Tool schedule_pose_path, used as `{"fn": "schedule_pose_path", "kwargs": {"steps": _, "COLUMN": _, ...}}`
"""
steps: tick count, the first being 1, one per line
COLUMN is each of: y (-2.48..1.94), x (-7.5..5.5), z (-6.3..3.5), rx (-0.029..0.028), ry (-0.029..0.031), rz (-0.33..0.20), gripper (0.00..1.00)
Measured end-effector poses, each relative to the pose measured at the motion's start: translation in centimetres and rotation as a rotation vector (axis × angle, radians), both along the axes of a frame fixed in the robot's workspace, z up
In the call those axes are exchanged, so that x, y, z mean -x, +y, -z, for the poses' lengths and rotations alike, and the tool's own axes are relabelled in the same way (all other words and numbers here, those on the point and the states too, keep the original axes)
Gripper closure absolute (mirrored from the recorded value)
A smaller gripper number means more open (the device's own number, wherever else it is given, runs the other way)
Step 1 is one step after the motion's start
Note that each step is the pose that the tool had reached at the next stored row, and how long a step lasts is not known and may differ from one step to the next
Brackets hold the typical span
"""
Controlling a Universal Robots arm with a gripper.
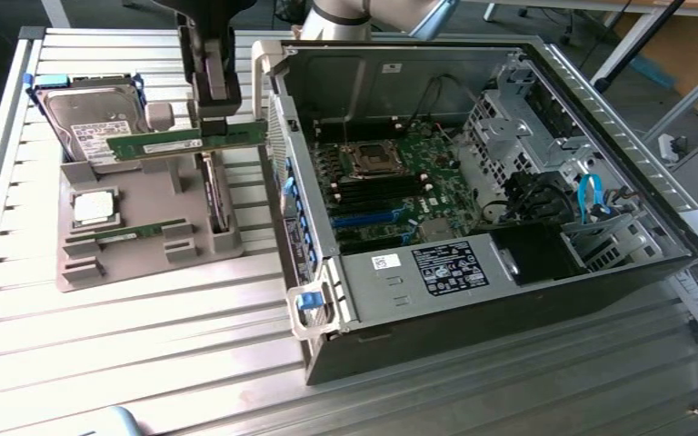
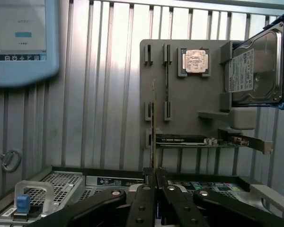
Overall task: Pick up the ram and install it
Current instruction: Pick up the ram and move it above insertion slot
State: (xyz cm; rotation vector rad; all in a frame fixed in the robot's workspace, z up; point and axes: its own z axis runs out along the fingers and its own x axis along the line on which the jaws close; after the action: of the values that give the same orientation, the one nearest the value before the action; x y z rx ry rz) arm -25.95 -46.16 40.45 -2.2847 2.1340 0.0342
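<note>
1. The open computer case (image 1: 324, 291) lies on its side with the motherboard (image 1: 403, 173) facing up, to the exterior view's right of my tool.
2. The grey parts tray (image 1: 143, 263) sits just beside it, with a second stick (image 1: 124, 234) resting in it.
3. My gripper (image 1: 218, 132) hangs above the tray, clamped on the ram.
4. The ram (image 1: 161, 144) is lifted clear of the tray. Its long axis is level, with one end toward the case.
</note>
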Motion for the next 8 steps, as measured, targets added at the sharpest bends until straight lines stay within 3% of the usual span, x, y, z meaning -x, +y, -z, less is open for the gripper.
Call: {"fn": "schedule_pose_path", "kwargs": {"steps": 8, "y": 0.00, "x": -1.3, "z": 0.00, "rx": 0.0000, "ry": -0.0001, "rz": 0.000, "gripper": 0.88}}
